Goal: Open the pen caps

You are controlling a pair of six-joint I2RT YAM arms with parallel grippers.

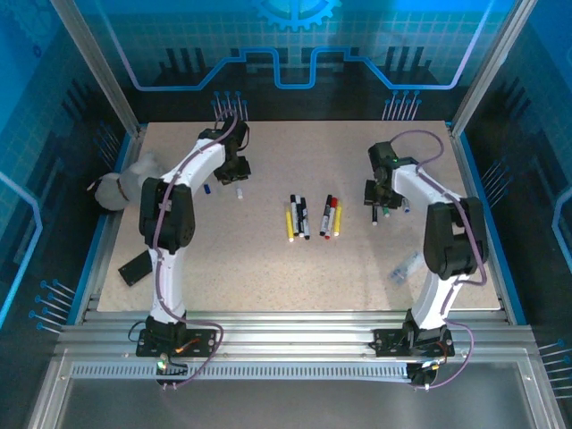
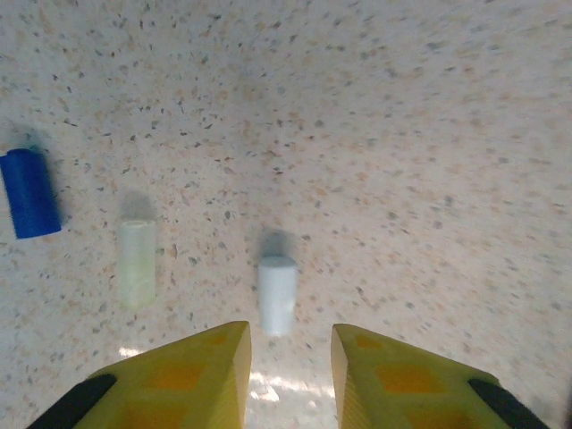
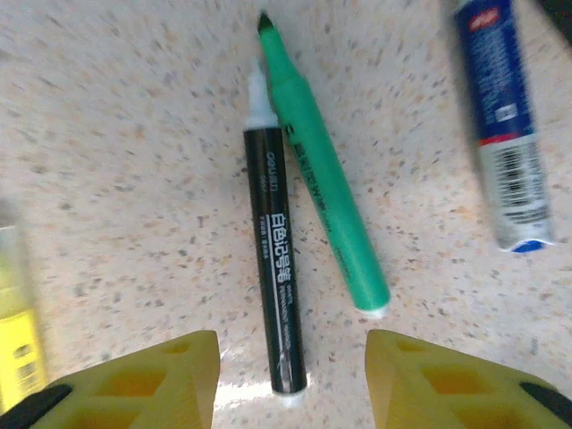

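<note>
Both grippers are empty, so my guess is that the job now is to fetch a fresh pen. The left gripper hangs with its jaws apart and nothing between them, over the far-left part of the table. Just on the near side of it lies a loose white cap, and a pale cap and a blue cap lie further left. The right gripper is spread too and holds nothing. It sits above an uncapped black pen and an uncapped green pen lying side by side at the right. A blue pen and a yellow pen flank them.

Mid-table lie a cluster of pens and a second cluster. From above they look too small for me to be sure which still wear caps.

To do it well, I'd have one gripper take a barrel near its middle and lift it clear of its neighbours. The other should pinch the cap squarely and pull straight along the pen's length, without bending it sideways.

The left arm rises from its base, then reaches far and slightly right, with the wrist pointing down. The right arm climbs likewise, then angles far and inward, wrist down.
</note>
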